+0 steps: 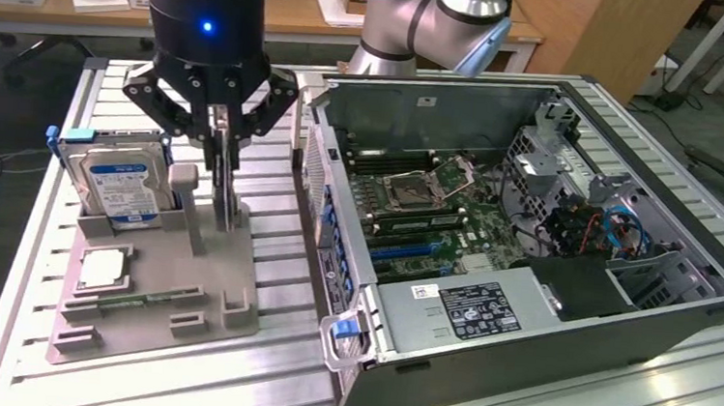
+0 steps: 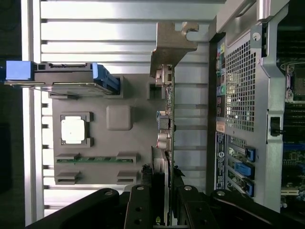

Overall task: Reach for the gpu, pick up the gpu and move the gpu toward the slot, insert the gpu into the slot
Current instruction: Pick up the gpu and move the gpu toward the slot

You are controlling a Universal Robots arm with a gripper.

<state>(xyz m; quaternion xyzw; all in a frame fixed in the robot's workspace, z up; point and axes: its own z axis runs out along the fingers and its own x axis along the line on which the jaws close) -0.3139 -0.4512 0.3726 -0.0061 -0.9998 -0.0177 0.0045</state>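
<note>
Exterior view: jaws narrow, clamped on the top edge of the gpu (image 1: 226, 214). The card stands upright and edge-on straight below the jaws, its lower edge lifted above the gray holder (image 1: 198, 311) on the table (image 1: 283, 381). The hard drive (image 1: 118, 184) stands in the same holder, just beside the jaws toward the exterior view's left. The cpu chip (image 1: 101, 268) lies flat in the holder, nearer the camera than the drive. The open case (image 1: 521, 322) is on the other side of the jaws, toward the exterior view's right. The slot (image 1: 400, 252) is on the green board inside it, well apart from the card.

Wrist view: looking down along the jaws. The gpu (image 2: 167, 109) runs lengthwise away from them, its near end pinched between the two fingers (image 2: 176, 179), one on each face. The silver bracket (image 2: 174, 43) is at the card's far end. The holder (image 2: 128, 148), with the cpu chip (image 2: 73, 130) and hard drive (image 2: 62, 78), is on one side of the card. The case (image 2: 243, 86) rear panel is on the other side.
</note>
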